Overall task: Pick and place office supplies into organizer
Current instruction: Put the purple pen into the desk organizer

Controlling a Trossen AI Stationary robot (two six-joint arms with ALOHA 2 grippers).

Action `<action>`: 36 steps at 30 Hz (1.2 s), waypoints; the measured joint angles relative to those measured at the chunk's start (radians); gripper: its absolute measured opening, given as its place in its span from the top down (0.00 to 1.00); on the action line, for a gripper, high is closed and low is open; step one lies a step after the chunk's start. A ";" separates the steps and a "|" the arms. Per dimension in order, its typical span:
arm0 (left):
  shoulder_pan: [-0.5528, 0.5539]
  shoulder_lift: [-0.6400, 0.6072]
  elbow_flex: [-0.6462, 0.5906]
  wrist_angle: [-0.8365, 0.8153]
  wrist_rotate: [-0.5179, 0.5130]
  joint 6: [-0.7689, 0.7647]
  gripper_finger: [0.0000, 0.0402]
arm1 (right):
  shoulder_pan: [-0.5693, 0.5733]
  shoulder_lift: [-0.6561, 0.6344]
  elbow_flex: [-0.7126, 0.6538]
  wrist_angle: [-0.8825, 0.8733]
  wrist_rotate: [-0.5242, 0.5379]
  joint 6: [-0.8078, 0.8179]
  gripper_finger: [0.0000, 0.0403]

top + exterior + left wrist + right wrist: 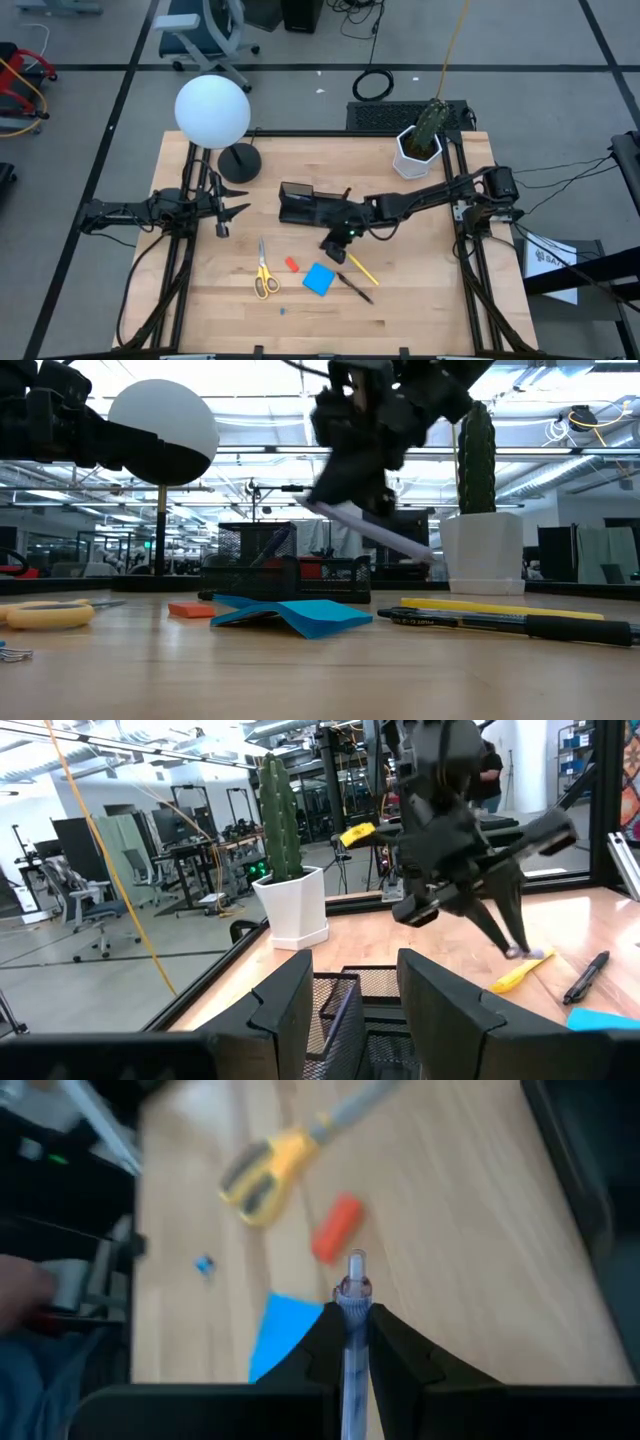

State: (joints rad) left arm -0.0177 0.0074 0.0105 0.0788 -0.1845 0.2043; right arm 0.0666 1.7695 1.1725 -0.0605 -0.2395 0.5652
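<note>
Purple-grey pen [352, 1330] clenched between the right end effector's [337, 247] fingers, lifted above the table [420, 300], just beside the organizer [300, 205]. Left end effector [228, 212] parted, empty, well apart. Scissors [264, 274], eraser [292, 264], pad [319, 279] lying below.

Two dark jointed arms, black cables, black two-finger end effectors.
</note>
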 joint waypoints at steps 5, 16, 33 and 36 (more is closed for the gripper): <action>0.000 0.000 0.000 0.000 0.000 -0.001 0.62 | -0.018 0.000 0.000 0.143 0.000 -0.072 0.95; 0.000 0.000 0.000 0.000 0.000 0.000 0.62 | -0.075 0.000 0.001 0.338 0.001 -0.251 1.00; 0.000 0.000 0.000 0.000 0.000 -0.001 0.62 | -0.055 -0.001 0.001 0.347 0.004 -0.270 0.98; 0.000 0.000 0.000 0.000 0.000 -0.001 0.62 | -0.039 -0.001 0.001 0.345 0.004 -0.300 0.98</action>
State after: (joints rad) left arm -0.0175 0.0074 0.0105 0.0790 -0.1844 0.2035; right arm 0.0281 1.7683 1.1732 0.2840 -0.2356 0.2654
